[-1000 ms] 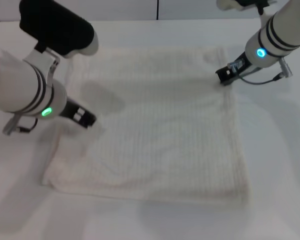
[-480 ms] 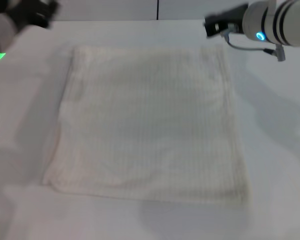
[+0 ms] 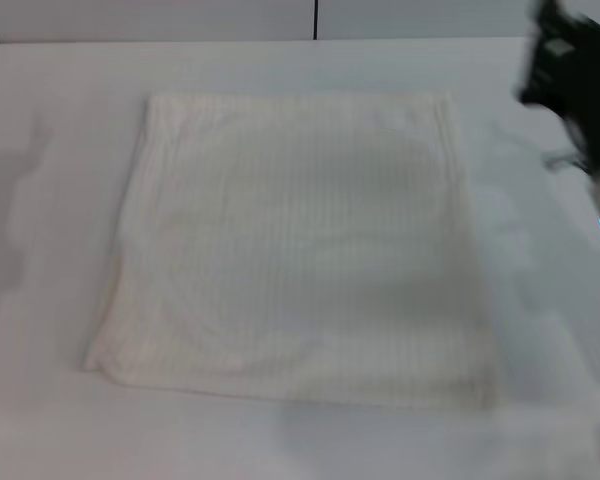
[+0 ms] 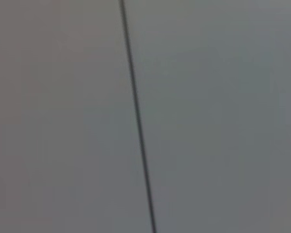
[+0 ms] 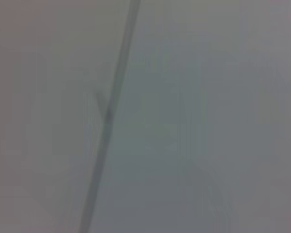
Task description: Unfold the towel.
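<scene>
The cream-white ribbed towel [image 3: 295, 245] lies spread flat and roughly square on the white table [image 3: 550, 400] in the head view, with its hemmed edges showing. My right gripper [image 3: 565, 70] is a dark blur at the far right edge, raised and clear of the towel's far right corner. My left gripper is out of view. Both wrist views show only a grey wall with a dark seam [image 4: 136, 116]; the seam also shows in the right wrist view [image 5: 109, 116].
The white table surrounds the towel on all sides. A grey wall with a vertical seam [image 3: 314, 18] stands behind the table's far edge.
Both arms have lifted away from the towel. The left arm has left the view at the upper left. The right arm has swung to the far right edge. The towel lies still.
</scene>
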Robot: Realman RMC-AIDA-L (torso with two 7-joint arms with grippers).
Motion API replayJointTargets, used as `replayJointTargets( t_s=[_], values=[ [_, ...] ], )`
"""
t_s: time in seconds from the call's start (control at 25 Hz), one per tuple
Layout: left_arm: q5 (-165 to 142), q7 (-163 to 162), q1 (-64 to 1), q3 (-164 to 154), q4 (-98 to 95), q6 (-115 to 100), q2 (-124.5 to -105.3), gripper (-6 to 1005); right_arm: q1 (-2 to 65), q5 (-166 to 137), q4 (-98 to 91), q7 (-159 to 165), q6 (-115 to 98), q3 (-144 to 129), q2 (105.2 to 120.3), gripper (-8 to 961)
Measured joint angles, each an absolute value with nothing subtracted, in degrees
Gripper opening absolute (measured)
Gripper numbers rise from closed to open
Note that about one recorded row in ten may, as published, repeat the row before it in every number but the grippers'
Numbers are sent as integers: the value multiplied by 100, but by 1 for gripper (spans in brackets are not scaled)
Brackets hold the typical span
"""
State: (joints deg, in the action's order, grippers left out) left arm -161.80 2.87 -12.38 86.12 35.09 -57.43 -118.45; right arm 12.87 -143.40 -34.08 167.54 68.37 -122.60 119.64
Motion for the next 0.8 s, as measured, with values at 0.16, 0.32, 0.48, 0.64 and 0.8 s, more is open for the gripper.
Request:
replayJointTargets(
  t_s=[0.16,0.32,0.48,0.64,0.8],
  values=[
    [-16145,-59,-1576,8832,2146,-6469,-11855,787,1255,-13649,-2662,16847,7671,-12640,11965,31],
    [-16137,-123,-1706,9145,1442,-6650,-11872,801,1036,-13285,-2342,16913,7938,-12661,11973,31],
    [-16135,-129,-1566,9221,1366,-6713,-11880,801,945,-13127,-2197,16914,7991,-12691,11978,32],
    [-16136,-133,-1510,9186,1309,-6752,-11886,801,962,-13122,-2127,16884,7932,-12731,11982,218],
    [-16136,-135,-1482,9181,1193,-6777,-11905,801,959,-13119,-2085,16876,7891,-12742,11989,218]
  ],
)
